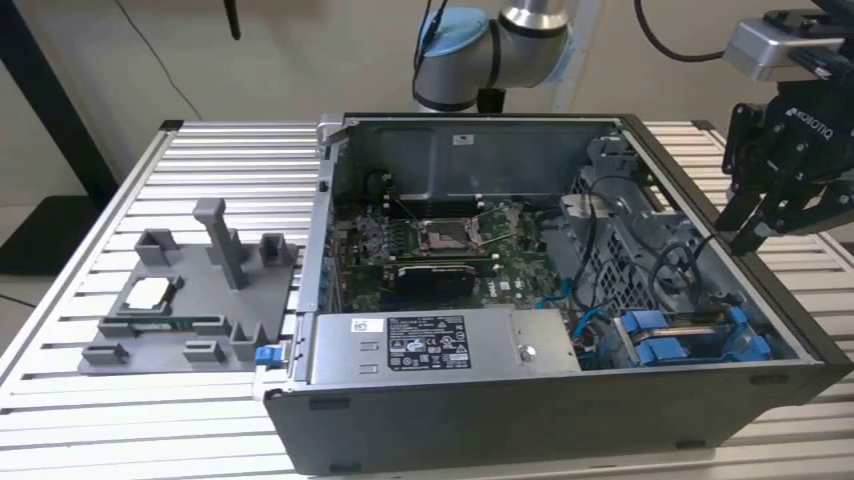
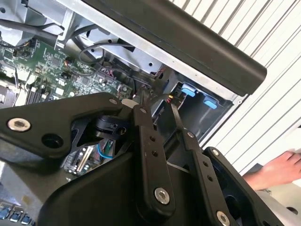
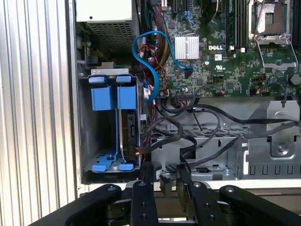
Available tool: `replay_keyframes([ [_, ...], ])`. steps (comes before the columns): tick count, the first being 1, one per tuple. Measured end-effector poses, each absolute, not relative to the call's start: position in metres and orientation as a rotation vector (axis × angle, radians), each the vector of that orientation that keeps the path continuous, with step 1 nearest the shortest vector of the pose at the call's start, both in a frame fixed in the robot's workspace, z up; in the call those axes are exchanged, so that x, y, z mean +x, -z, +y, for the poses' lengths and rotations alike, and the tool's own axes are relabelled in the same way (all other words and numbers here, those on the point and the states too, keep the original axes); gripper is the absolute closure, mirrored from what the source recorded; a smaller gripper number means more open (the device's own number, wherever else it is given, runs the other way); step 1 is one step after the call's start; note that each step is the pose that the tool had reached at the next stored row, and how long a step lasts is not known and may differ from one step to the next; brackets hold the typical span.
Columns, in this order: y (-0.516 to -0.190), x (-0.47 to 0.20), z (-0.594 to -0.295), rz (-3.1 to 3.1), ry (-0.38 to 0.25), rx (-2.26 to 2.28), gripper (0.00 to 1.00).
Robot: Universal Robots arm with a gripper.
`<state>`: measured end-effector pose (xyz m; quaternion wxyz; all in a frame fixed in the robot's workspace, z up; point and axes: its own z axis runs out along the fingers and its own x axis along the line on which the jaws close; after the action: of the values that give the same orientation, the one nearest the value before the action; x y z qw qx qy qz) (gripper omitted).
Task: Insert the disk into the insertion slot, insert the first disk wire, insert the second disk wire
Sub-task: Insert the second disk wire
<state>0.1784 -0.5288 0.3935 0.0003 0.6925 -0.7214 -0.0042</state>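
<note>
Hand (image 1: 750, 236) empty, fingers a little apart, hovering over the computer case (image 1: 534, 425) wall near the slot (image 3: 94, 141); disk (image 3: 130, 129) seated on edge inside it, blue carrier tabs (image 3: 113, 96) outward. Probably stiff, weighty, shock-shy; best gripped by the carrier's sides; black wires (image 3: 211, 112) nearby limp, best pinched at the plug.

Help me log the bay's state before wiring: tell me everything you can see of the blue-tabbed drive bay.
The drive bay is a grey sheet-metal box in a corner of the computer case, next to the power supply. Two bright blue plastic carriers stand side by side inside it, tabs showing at both ends. A dark slab, possibly a drive, sits edge-on against one. Black cables reach its open side; whether they are plugged in cannot be told.
</note>
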Motion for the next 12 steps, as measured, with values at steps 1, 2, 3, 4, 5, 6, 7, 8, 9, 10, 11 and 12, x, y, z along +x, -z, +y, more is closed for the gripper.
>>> replay_keyframes([
  [1, -0.393, 0.178, -0.529, -2.266, 0.013, 2.175, 0.67],
  [2, -0.394, 0.178, -0.528, -2.266, 0.013, 2.175, 0.67],
  [3, -0.394, 0.178, -0.527, -2.266, 0.013, 2.175, 0.67],
  [4, -0.394, 0.178, -0.526, -2.266, 0.013, 2.175, 0.67],
  [5, -0.394, 0.178, -0.524, -2.266, 0.013, 2.175, 0.67],
  [6, -0.394, 0.178, -0.522, -2.266, 0.013, 2.175, 0.67],
  [7, -0.393, 0.178, -0.52, -2.266, 0.013, 2.175, 0.67],
  [8, -0.393, 0.178, -0.518, -2.266, 0.013, 2.175, 0.67],
  [9, -0.393, 0.178, -0.516, -2.266, 0.013, 2.175, 0.67],
  [10, -0.393, 0.178, -0.514, -2.266, 0.013, 2.175, 0.67],
  [11, -0.393, 0.178, -0.512, -2.266, 0.013, 2.175, 0.67],
  [12, -0.393, 0.179, -0.511, -2.266, 0.013, 2.175, 0.67],
])
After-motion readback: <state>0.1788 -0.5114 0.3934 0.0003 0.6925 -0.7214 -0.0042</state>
